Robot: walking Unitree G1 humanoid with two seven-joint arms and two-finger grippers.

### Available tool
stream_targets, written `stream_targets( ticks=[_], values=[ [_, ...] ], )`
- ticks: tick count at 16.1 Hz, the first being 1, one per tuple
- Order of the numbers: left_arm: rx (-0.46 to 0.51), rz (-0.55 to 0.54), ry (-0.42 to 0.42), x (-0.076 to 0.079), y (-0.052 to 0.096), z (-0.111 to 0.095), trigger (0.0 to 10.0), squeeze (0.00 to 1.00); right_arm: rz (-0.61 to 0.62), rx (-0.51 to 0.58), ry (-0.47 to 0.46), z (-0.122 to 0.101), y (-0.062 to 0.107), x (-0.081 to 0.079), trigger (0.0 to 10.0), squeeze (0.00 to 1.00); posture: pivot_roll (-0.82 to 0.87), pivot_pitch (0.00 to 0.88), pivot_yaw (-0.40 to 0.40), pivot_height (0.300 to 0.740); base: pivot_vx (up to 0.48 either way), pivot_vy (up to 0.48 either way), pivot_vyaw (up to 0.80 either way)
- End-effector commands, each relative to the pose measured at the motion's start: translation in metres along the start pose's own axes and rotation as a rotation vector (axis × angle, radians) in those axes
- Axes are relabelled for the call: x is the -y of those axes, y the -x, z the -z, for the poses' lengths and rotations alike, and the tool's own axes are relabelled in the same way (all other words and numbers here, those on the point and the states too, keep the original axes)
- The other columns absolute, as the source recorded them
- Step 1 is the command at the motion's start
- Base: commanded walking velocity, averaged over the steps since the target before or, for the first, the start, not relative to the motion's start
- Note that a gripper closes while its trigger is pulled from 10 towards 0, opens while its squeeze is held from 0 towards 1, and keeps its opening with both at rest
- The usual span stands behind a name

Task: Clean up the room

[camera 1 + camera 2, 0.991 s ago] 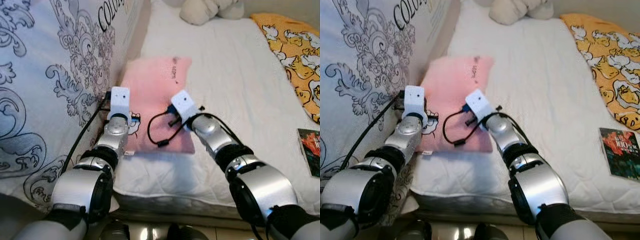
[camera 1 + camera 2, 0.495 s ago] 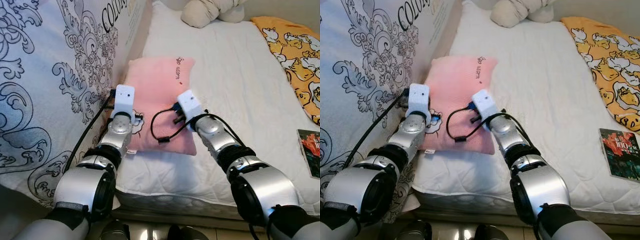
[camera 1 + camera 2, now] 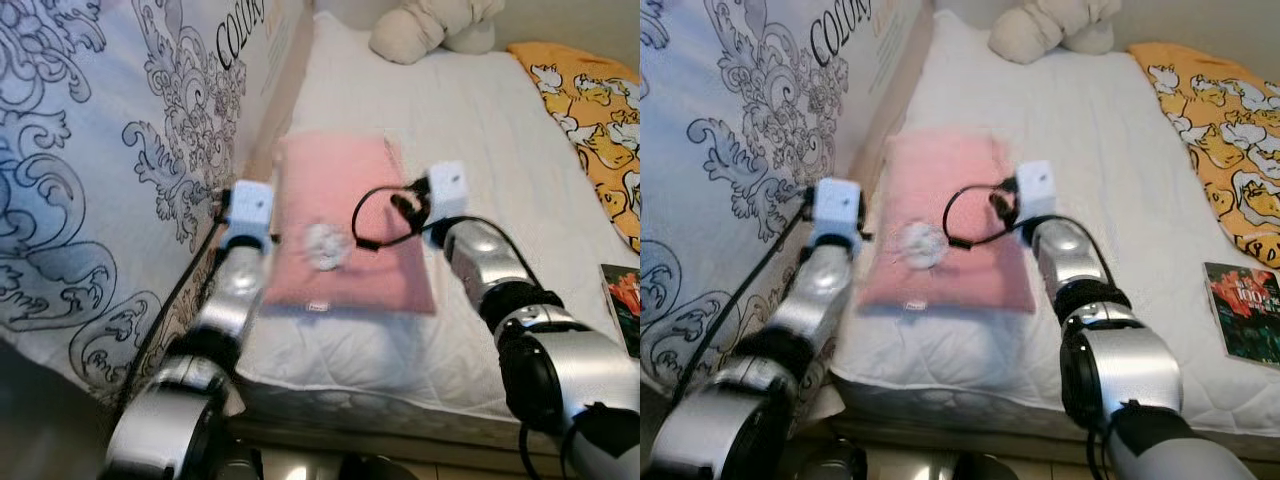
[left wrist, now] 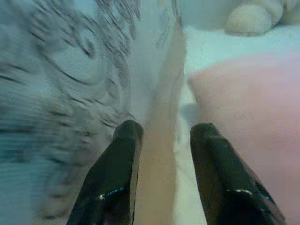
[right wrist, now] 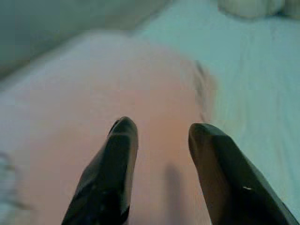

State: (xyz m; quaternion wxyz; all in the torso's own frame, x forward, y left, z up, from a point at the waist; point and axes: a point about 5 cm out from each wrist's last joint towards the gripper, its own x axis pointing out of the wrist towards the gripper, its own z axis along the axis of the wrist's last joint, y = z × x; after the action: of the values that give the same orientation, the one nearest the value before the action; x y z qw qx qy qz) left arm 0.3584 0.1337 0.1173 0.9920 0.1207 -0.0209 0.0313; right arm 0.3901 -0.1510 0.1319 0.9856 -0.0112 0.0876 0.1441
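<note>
Pink pillow [image 3: 345, 225] on white mattress [image 3: 520, 150], left gripper [image 4: 161, 140] spread at its edge, right gripper [image 5: 159, 136] spread above it

Both silver arms reach forward side by side; the left gripper [image 4: 161, 140] and right gripper [image 5: 159, 136] have fingers spread apart.

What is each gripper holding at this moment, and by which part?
Nothing is held. The left gripper is open beside the pink pillow, near the patterned bedding; the right gripper is open above the pillow.
</note>
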Motion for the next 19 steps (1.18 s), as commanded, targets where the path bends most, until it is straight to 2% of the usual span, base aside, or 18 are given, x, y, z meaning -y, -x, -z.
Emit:
stream_targets(
  ticks=[1, 2, 3, 4, 5, 6, 7, 8, 9, 10, 11, 12, 14, 15, 16, 17, 18, 19],
  values=[
    [0.055, 0.048, -0.002, 0.0, 0.003, -0.011, 10.0, 1.0, 0.011, 0.031, -0.062, 0.005, 0.004, 0.005, 10.0, 1.0, 0.16, 0.0, -0.058, 0.74, 0.0, 0.0, 0.0],
    [0.065, 0.092, 0.011, -0.005, 0.007, -0.013, 10.0, 1.0, 0.028, 0.006, -0.095, 0.022, 0.009, 0.004, 10.0, 1.0, 0.17, 0.0, -0.044, 0.74, 0.0, 0.0, 0.0],
    [0.066, 0.114, 0.022, -0.007, 0.006, -0.016, 10.0, 0.0, 0.063, -0.045, -0.105, 0.041, 0.015, 0.003, 10.0, 1.0, 0.17, 0.0, -0.034, 0.74, 0.0, 0.0, 0.0],
    [0.063, 0.13, 0.039, -0.007, 0.005, -0.019, 10.0, 0.0, 0.079, -0.073, -0.081, 0.049, 0.017, 0.002, 10.0, 1.0, 0.17, 0.0, -0.034, 0.74, 0.0, 0.0, 0.0],
    [0.09, 0.164, 0.063, -0.008, -0.002, -0.029, 10.0, 0.0, 0.106, -0.089, -0.033, 0.058, 0.02, 0.0, 10.0, 0.0, 0.18, 0.0, -0.038, 0.74, 0.0, 0.0, 0.0],
    [0.113, 0.157, 0.026, -0.015, -0.004, -0.034, 10.0, 0.0, 0.127, -0.027, -0.039, 0.053, 0.021, 0.0, 10.0, 0.0, 0.18, 0.0, -0.042, 0.74, 0.0, 0.0, 0.0],
    [0.142, 0.149, 0.013, -0.025, -0.001, -0.039, 10.0, 0.0, 0.182, 0.09, 0.001, 0.046, 0.027, 0.005, 10.0, 0.0, 0.18, 0.0, -0.043, 0.74, 0.0, 0.0, 0.0],
    [0.153, 0.166, 0.033, -0.03, 0.004, -0.041, 10.0, 1.0, 0.259, 0.174, 0.022, 0.043, 0.037, 0.012, 10.0, 0.0, 0.18, 0.0, -0.044, 0.74, 0.0, 0.0, 0.0],
    [0.159, 0.179, 0.048, -0.033, 0.008, -0.041, 10.0, 1.0, 0.335, 0.227, 0.043, 0.044, 0.049, 0.018, 10.0, 0.0, 0.17, 0.0, -0.043, 0.74, 0.0, 0.0, 0.0],
    [0.154, 0.228, 0.058, -0.033, 0.017, -0.04, 10.0, 1.0, 0.489, 0.256, 0.11, 0.053, 0.075, 0.029, 10.0, 0.0, 0.16, 0.0, -0.042, 0.74, 0.0, 0.0, 0.0],
    [0.139, 0.261, 0.055, -0.03, 0.021, -0.036, 10.0, 1.0, 0.592, 0.227, 0.152, 0.068, 0.096, 0.035, 10.0, 0.0, 0.15, 0.0, -0.042, 0.74, 0.0, 0.0, 0.0],
    [0.121, 0.267, 0.049, -0.028, 0.02, -0.031, 10.0, 1.0, 0.612, 0.205, 0.161, 0.078, 0.104, 0.036, 10.0, 0.0, 0.14, 0.0, -0.043, 0.74, 0.0, 0.0, 0.0],
    [-0.034, 0.263, 0.022, -0.024, 0.001, -0.003, 10.0, 1.0, 0.56, 0.111, 0.058, 0.122, 0.134, 0.024, 10.0, 0.0, 0.1, 0.0, -0.036, 0.74, 0.0, 0.0, 0.0],
    [-0.072, 0.239, -0.006, -0.029, -0.003, 0.004, 10.0, 1.0, 0.517, 0.098, 0.026, 0.128, 0.139, 0.017, 10.0, 0.0, 0.07, 0.0, -0.021, 0.74, 0.0, 0.0, 0.0],
    [-0.079, 0.23, 0.01, -0.034, -0.002, 0.004, 10.0, 1.0, 0.474, 0.101, 0.012, 0.126, 0.14, 0.008, 10.0, 0.0, 0.04, 0.0, -0.001, 0.74, 0.0, 0.0, 0.0],
    [-0.054, 0.278, 0.027, -0.031, 0.006, 0.002, 10.0, 1.0, 0.433, 0.126, 0.026, 0.117, 0.144, -0.004, 10.0, 0.0, 0.03, 0.0, 0.008, 0.74, 0.0, 0.0, 0.0],
    [-0.054, 0.278, 0.027, -0.031, 0.006, 0.002, 10.0, 1.0, 0.433, 0.126, 0.026, 0.117, 0.144, -0.004, 10.0, 0.0, 0.03, 0.0, 0.008, 0.74, 0.0, 0.0, 0.0],
    [-0.071, 0.289, 0.014, -0.028, 0.005, 0.006, 10.0, 1.0, 0.409, 0.147, 0.056, 0.112, 0.145, -0.011, 10.0, 0.0, 0.01, 0.0, 0.013, 0.74, 0.0, 0.0, 0.0]
  ],
)
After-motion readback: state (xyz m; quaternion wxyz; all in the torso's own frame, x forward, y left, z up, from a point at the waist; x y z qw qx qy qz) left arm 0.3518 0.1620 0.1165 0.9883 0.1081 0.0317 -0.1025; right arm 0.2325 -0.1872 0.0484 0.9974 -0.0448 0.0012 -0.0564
